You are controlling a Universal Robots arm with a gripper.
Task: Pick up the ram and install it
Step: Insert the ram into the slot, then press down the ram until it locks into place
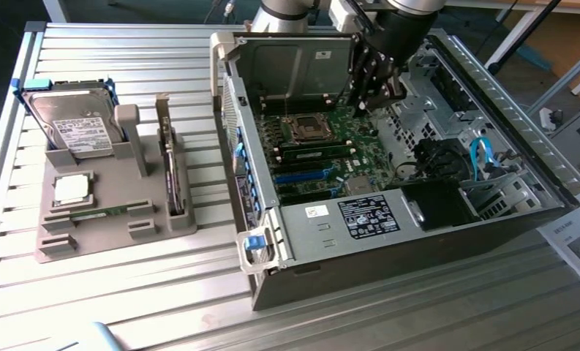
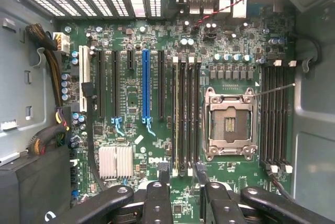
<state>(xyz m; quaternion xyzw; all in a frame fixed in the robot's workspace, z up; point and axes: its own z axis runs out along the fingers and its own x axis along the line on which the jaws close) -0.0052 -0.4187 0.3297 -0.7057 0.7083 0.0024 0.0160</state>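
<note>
Hovering open and empty inside the open grey metal computer case (image 1: 388, 234), the black gripper (image 2: 180, 174) stood above the long green ram stick (image 2: 178, 116), seated in the green motherboard (image 2: 131, 98).

Ribbed metal table (image 1: 123, 292) w/ pale slats — daylit; grey floor beyond.
</note>
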